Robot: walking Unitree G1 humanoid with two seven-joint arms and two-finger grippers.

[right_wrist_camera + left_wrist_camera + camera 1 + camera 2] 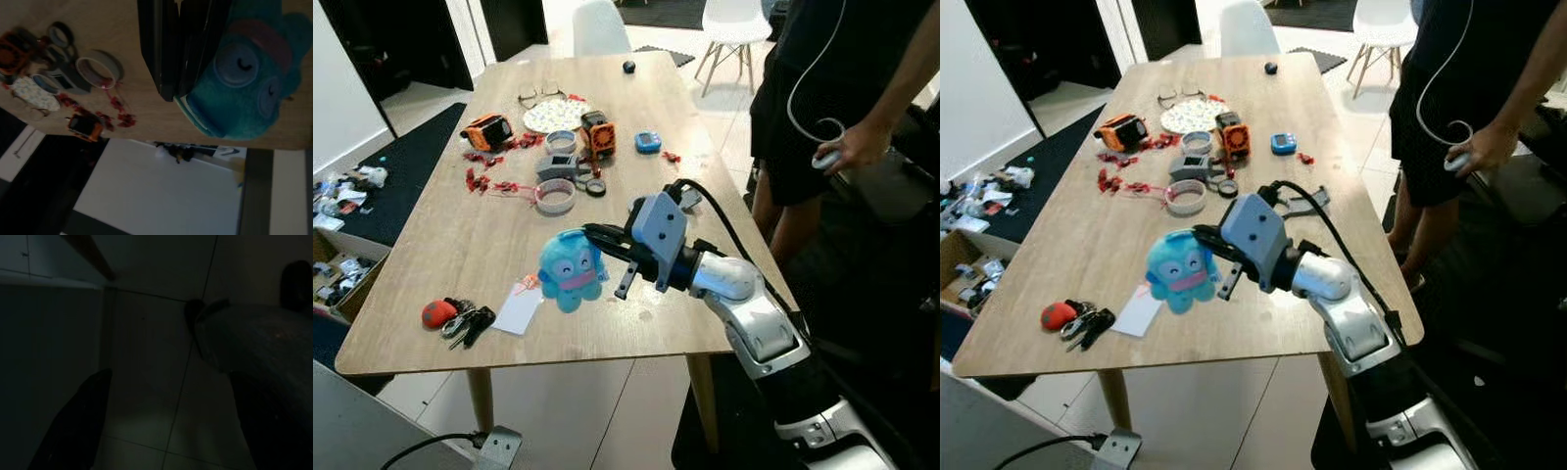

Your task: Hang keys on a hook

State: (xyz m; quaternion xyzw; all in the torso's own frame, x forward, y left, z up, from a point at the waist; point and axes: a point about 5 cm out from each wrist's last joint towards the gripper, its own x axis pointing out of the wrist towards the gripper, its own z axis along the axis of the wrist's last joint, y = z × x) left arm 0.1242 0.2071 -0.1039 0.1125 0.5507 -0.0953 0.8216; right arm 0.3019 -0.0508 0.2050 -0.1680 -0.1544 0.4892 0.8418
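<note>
One arm works: head views show the right gripper [610, 257] holding up the blue plush toy [571, 269], keys [468, 323] apart near the table [440, 245] edge. Right wrist: fingers together, holding the toy. Left wrist: fingers spread, idle.

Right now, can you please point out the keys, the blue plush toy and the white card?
keys [468, 322], left eye view, on the dark bunch beside the red fob.
blue plush toy [570, 267], left eye view, on its face.
white card [519, 309], left eye view, on the middle of the card.
</note>
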